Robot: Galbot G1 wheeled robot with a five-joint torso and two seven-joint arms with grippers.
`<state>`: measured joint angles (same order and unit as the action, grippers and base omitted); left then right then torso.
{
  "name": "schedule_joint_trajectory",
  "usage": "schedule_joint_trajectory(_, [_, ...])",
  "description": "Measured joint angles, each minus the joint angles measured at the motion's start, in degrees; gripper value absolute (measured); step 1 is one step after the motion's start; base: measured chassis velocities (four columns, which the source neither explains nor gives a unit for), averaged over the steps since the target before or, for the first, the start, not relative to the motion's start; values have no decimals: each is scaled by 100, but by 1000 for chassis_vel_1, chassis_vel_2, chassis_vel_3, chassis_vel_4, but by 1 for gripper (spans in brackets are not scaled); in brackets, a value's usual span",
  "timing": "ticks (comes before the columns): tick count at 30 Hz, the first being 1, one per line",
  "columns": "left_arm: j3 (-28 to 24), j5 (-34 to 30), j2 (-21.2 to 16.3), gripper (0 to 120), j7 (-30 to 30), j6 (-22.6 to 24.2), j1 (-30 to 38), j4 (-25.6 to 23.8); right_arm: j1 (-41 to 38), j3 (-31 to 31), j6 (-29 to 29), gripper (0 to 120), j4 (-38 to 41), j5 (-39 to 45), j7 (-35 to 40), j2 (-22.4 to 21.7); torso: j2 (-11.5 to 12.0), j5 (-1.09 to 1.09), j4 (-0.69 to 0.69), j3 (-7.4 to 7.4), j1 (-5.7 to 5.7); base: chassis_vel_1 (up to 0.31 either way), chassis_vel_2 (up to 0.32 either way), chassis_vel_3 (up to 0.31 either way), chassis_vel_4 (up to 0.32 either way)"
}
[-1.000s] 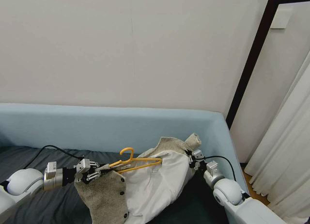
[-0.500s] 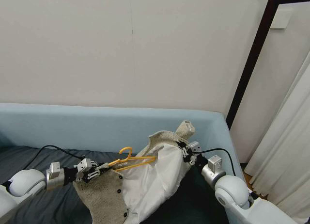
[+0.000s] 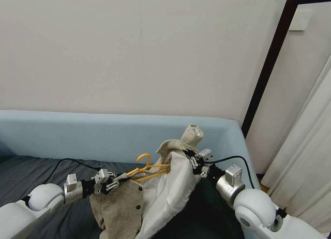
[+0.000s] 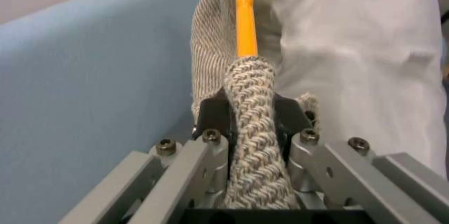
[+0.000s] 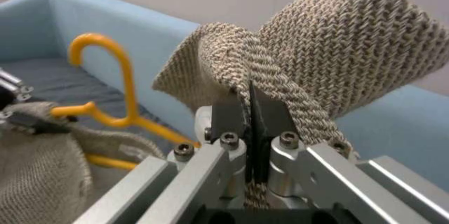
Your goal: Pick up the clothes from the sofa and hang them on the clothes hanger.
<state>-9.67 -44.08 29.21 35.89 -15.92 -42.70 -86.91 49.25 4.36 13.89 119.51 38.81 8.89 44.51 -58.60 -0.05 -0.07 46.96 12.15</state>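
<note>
Across the lower frame runs a pale blue sofa (image 3: 77,133) with a dark grey seat, backed by a plain cream wall (image 3: 129,53). At the right edge I see a dark post (image 3: 270,63) and a white curtain (image 3: 310,161). The cardigan (image 3: 170,195), beige knit with a white lining, is held at lower centre between both grippers. My left gripper (image 3: 115,182), lower left, has its jaws closed on the knit edge at the end of the yellow hanger (image 4: 244,19). My right gripper (image 3: 190,160), right of centre, has its jaws pinching a knit fold.
</note>
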Motion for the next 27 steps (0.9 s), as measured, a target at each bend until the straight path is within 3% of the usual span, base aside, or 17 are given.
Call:
schedule_joint_trajectory(9, [-126, -337, 152, 10, -229, -145, 203, -129, 443, 4, 13, 0, 397, -84, -1, -189, 0, 1, -1, 0, 0, 0, 0, 0, 0])
schedule_joint_trajectory(13, [88, -360, 76, 10, -323, -202, 160, -148, 723, -28, -3, 0, 592, -236, -25, -224, 0, 2, -1, 0, 0, 0, 0, 0, 0])
schedule_joint_trajectory(27, [695, -610, -306, 10, -817, -350, -153, -898, 1249, 32, -247, 0, 564, -882, -93, -185, 0, 0, 0, 0, 0, 0, 0, 0, 0])
